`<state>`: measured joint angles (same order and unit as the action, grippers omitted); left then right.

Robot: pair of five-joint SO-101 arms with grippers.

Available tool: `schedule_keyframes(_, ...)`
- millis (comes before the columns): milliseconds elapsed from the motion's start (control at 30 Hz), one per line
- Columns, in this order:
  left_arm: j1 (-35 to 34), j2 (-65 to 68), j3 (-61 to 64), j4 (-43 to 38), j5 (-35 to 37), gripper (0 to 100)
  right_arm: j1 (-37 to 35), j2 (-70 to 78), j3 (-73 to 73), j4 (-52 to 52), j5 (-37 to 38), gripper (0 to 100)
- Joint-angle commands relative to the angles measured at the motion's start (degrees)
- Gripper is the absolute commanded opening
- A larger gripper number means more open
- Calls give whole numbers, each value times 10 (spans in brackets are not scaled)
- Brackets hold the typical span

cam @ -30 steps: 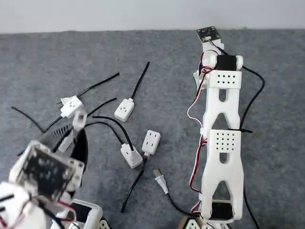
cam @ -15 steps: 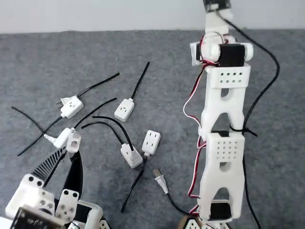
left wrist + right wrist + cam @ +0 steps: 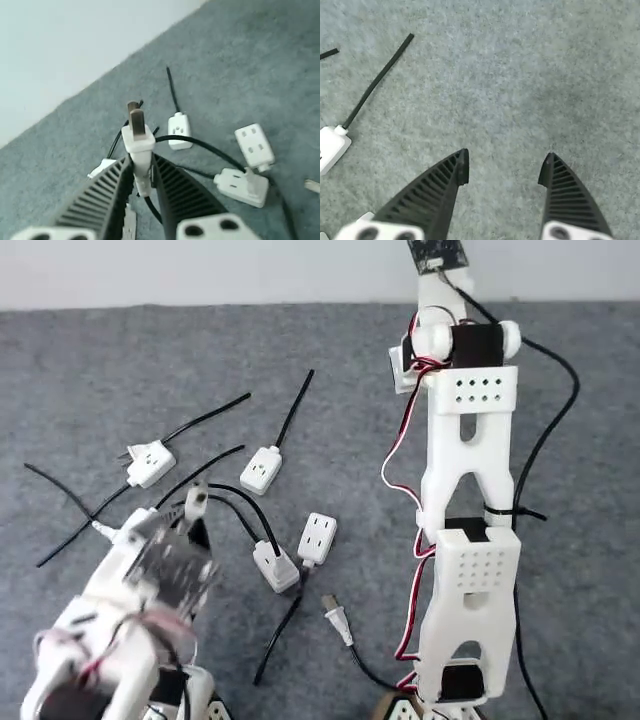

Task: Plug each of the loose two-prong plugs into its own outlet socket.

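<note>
- One two-prong plug (image 3: 136, 135) is up off the carpet now; half a second ago it was already held, a little higher. The left gripper (image 3: 140, 167) is clamped on its body, prongs pointing up and forward.
- The pick looks done. Next job is probably lining the prongs up with a free outlet socket (image 3: 178, 131) just ahead.
- The right gripper (image 3: 504, 172) is spread wide and empty above bare carpet. Its arm has shifted a little at the far edge.
- The second loose plug (image 3: 335, 620) lies untouched near the right arm's base.
- Surface is grey carpet (image 3: 100, 360) with black cords (image 3: 215, 415) scattered over it, and a pale wall (image 3: 200, 270) behind.
</note>
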<state>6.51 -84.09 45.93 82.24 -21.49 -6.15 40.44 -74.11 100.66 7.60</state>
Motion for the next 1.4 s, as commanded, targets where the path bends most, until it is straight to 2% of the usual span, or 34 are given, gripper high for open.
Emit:
schedule_keyframes(0,-33,76,10,-74,-33,12,7,-35,-3,24,-7,245)
schedule_keyframes(267,-32,188,27,-144,-45,12,6,-16,-3,24,-7,245)
schedule_keyframes(500,-32,231,61,-185,-55,15,6,34,-8,22,-7,245)
schedule_keyframes(600,-32,230,71,-183,-56,37,4,36,-8,22,-7,245)
schedule_keyframes(833,-32,230,71,-180,-56,248,2,37,-8,22,-4,245)
schedule_keyframes(1000,-32,230,71,-178,-56,257,2,41,-5,22,-4,245)
schedule_keyframes(1200,-40,229,36,-135,-56,257,-24,30,-9,23,-3,245)
schedule_keyframes(1367,-102,229,-53,-103,-54,257,-40,-68,-7,24,-5,245)
